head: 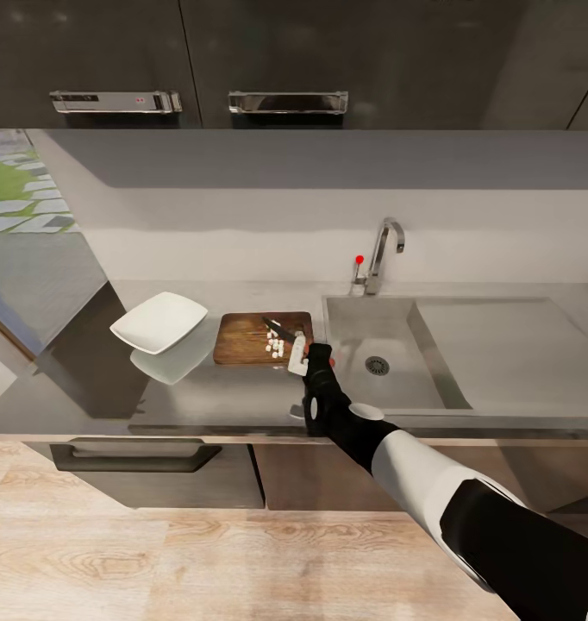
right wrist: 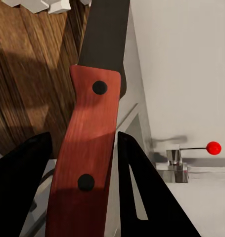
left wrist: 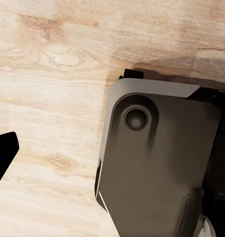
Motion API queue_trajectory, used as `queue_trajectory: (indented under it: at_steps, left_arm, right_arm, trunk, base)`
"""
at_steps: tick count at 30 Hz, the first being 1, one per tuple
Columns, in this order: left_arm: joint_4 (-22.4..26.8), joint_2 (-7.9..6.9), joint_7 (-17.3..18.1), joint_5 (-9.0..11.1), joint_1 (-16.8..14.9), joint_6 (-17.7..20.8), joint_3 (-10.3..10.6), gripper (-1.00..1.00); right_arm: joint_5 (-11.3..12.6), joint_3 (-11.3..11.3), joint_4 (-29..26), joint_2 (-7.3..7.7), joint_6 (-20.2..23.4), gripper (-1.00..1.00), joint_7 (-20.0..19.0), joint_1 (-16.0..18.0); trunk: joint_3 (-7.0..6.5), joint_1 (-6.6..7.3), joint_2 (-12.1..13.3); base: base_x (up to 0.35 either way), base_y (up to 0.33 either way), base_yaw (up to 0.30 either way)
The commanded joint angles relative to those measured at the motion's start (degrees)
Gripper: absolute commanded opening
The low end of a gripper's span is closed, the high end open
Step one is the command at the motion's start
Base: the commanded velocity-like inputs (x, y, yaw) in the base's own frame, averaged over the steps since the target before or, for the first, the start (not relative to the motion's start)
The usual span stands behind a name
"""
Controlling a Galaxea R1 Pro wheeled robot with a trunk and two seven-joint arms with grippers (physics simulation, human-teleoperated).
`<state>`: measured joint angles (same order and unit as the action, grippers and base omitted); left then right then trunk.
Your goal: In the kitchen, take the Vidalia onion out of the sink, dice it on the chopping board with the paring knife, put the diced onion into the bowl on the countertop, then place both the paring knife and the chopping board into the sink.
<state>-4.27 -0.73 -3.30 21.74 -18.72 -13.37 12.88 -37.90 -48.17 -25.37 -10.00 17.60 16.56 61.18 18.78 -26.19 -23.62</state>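
A dark brown wooden rectangular chopping board (head: 253, 337) is laid flat on the long grey glossy countertop (head: 225, 392), just left of the rectangular stainless-steel sink (head: 376, 349). Small white onion dice (head: 276, 347) are scattered on the board's right part. A slim paring knife (right wrist: 88, 148) with a red riveted handle and dark blade is held over the board's right end, its blade pointed toward the far left. A white shallow squarish bowl (head: 159, 322) is seen left of the board, tilted.
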Motion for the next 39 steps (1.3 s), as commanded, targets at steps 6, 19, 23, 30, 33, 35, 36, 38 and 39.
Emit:
queue_trajectory:
  at_steps: [6, 19, 23, 30, 33, 35, 36, 38, 39]
  left_arm:
    - [-0.21, 0.03, -0.04, 0.32, -0.09, -0.34, 0.48, 1.0]
    - [-0.21, 0.03, -0.04, 0.32, -0.09, -0.34, 0.48, 1.0]
    - [-0.25, 0.03, -0.04, 0.32, -0.09, -0.27, 0.48, 1.0]
    - [-0.29, 0.0, -0.04, 0.32, -0.09, -0.25, 0.44, 1.0]
    - [-0.24, -0.04, -0.04, 0.32, -0.09, -0.32, 0.41, 1.0]
    - [-0.24, -0.05, -0.04, 0.32, -0.09, -0.34, 0.4, 1.0]
    - [-0.23, -0.06, -0.04, 0.32, -0.09, -0.34, 0.4, 1.0]
    - [-0.28, -0.17, -0.04, 0.32, -0.09, -0.34, 0.4, 1.0]
    - [-0.28, -0.25, -0.04, 0.32, -0.09, -0.34, 0.4, 1.0]
  right_arm:
    - [1.17, 0.98, -1.07, 0.0, -3.81, -1.0, 0.5, 0.08]
    - [10.43, 49.26, -19.36, 2.77, -8.01, -1.0, -23.46, 0.08]
    - [10.62, 51.38, -13.23, 6.41, -8.37, -1.0, -25.11, 0.06]
    - [12.26, 53.19, -4.27, 10.7, -11.09, -1.0, -25.1, 0.07]
    - [13.41, 55.24, -3.97, 10.96, -11.18, -1.0, -24.98, 0.08]
    - [13.71, 55.99, -3.98, 11.03, -11.18, -1.0, -24.93, 0.08]
    - [13.75, 56.09, -3.98, 11.04, -11.18, -1.0, -24.95, 0.08]
    - [13.85, 56.2, -3.94, 11.05, -11.18, -1.0, -25.01, 0.08]
    - [13.87, 56.22, -3.93, 11.05, -11.18, -1.0, -25.04, 0.08]
  trunk:
    - [0.09, -0.03, -0.1]
    - [0.09, -0.03, -0.1]
    - [0.09, -0.03, -0.1]
    - [0.09, -0.03, -0.1]
    - [0.09, -0.03, -0.1]
    - [0.09, -0.03, -0.1]
    - [0.09, -0.03, -0.1]
    - [0.09, -0.03, -0.1]
    - [0.09, -0.03, -0.1]
  base:
    - [0.0, 0.0, 0.0]
    - [0.0, 0.0, 0.0]
    - [0.0, 0.0, 0.0]
    - [0.0, 0.0, 0.0]
    - [0.0, 0.0, 0.0]
    - [0.0, 0.0, 0.0]
    - [0.0, 0.0, 0.0]
    - [0.0, 0.0, 0.0]
    - [0.0, 0.0, 0.0]
